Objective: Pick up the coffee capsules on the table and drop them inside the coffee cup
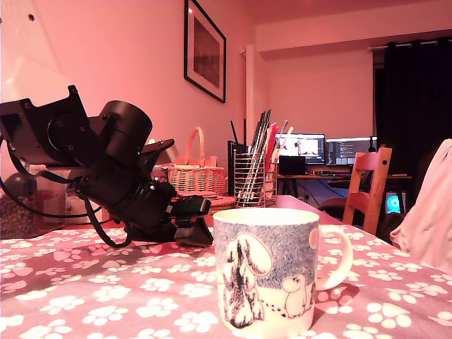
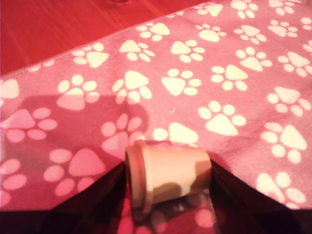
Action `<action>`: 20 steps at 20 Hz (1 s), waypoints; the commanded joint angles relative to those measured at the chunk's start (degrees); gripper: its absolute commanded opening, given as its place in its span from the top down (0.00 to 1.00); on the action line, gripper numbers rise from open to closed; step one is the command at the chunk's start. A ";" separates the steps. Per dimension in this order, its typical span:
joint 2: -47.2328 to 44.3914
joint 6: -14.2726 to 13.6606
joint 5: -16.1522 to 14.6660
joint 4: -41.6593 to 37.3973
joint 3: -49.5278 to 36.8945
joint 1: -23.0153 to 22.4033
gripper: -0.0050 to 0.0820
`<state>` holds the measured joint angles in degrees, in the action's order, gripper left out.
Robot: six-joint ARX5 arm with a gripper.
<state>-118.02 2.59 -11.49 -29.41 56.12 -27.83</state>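
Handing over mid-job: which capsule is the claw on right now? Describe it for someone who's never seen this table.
Start on the pink paw-print tablecloth, behind the big white cartoon mug, where the claw sits low. Between its two dark fingers lies a small pale cream capsule, tipped on its side. It is the only tapered, wide-rimmed pod in view.

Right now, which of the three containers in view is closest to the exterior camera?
The white mug with cartoon drawings, right up front; the wire pen holder and wicker basket stand farther back.
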 commanded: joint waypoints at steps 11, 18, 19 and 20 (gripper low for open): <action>6.14 -1.57 -0.46 4.11 -0.22 -0.31 0.72; 7.78 -1.55 -0.50 5.60 -0.22 0.11 0.71; 7.78 -1.55 -0.66 5.62 -0.22 0.26 0.71; 7.78 -1.55 -0.98 5.64 -0.22 0.39 0.71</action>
<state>-111.39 1.32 -12.10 -23.55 56.14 -27.68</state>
